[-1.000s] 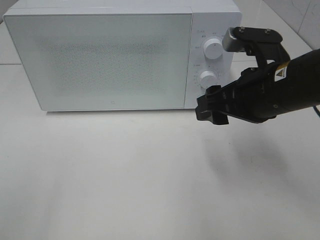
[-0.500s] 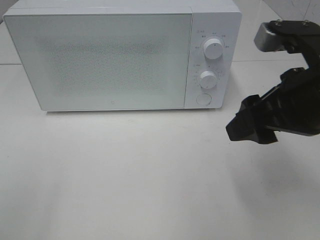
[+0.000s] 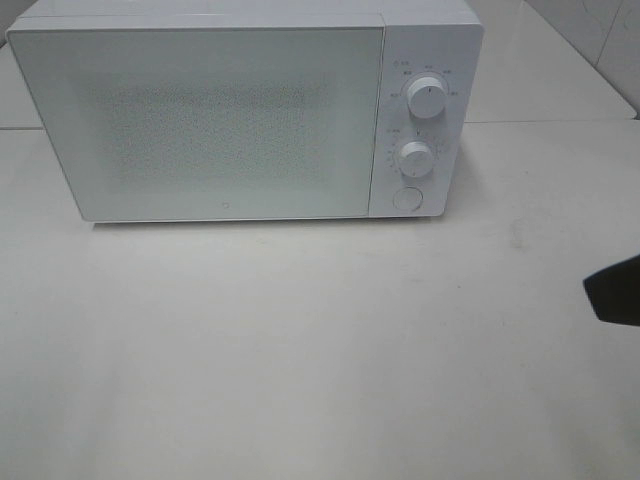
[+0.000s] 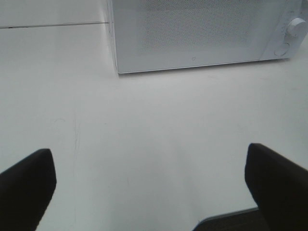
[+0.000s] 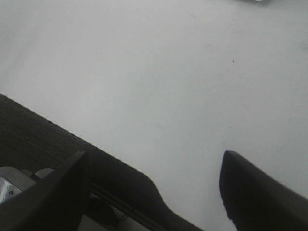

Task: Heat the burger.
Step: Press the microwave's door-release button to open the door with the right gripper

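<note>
The burger is out of view in every frame. A white microwave (image 3: 245, 110) stands at the back of the table with its door shut; two dials (image 3: 427, 98) and a round button (image 3: 406, 198) sit on its right panel. My left gripper (image 4: 149, 192) is open over bare table in front of the microwave (image 4: 192, 33), with nothing between its fingers (image 4: 26, 187). My right gripper (image 5: 154, 187) is open and empty too. In the exterior high view only a dark fingertip (image 3: 613, 290) of it shows at the right edge.
The white tabletop (image 3: 300, 340) stretches in front of the microwave. A dark strip along the table's edge (image 5: 43, 139) shows in the right wrist view. Tiled wall (image 3: 600, 30) rises at the back right.
My right arm has pulled away from the microwave's dial panel, moving right and toward the front until it is almost out of the exterior high view. The microwave has not changed.
</note>
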`<state>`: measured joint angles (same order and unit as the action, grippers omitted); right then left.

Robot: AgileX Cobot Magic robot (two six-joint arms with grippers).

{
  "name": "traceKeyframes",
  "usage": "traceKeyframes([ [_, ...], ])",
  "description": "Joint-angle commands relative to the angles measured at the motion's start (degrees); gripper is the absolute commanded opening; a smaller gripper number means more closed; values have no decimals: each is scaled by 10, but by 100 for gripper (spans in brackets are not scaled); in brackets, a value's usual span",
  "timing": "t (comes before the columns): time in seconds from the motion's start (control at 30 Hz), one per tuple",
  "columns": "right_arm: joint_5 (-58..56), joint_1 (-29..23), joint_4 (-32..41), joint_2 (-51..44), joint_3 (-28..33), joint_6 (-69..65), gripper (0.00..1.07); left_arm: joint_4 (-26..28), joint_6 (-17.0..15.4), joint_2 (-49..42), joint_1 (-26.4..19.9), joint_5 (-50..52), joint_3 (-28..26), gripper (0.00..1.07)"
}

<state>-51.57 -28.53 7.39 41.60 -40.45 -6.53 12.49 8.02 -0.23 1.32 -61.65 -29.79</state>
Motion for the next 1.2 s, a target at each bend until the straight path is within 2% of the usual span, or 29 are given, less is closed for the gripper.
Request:
traceKeyframes([
  [0.03, -52, 1, -22, -71, -4, 14, 73, 3, -2, -9, 0, 0, 2, 100],
  [0.17, -73, 9, -43, -120, -4, 13, 73, 3, -2, -9, 0, 0, 2, 100],
  [0.27, -90, 40, -50, -162, -4, 13, 73, 3, -2, -9, 0, 0, 2, 100],
  [0.3, -98, 66, -54, -190, -4, 13, 73, 3, -2, -9, 0, 0, 2, 100],
  [0.43, -103, 98, -63, -227, -2, 11, 73, 3, -2, -9, 0, 0, 2, 100],
  [0.57, -97, 138, -64, -289, 37, 9, 79, 3, -2, -9, 0, 0, 2, 100],
  [0.63, -96, 145, -64, -299, 45, 9, 79, 3, -2, -9, 0, 0, 2, 100],
  [0.77, -95, 191, -62, -353, 87, 9, 76, 3, -2, -9, 0, 0, 2, 100],
  [0.93, -76, 218, -60, -403, 105, 9, 76, 3, -2, -9, 0, 0, 2, 100],
  [1.2, -53, 222, -60, -434, 120, 11, 76, 3, -2, -9, 0, 0, 2, 100],
])
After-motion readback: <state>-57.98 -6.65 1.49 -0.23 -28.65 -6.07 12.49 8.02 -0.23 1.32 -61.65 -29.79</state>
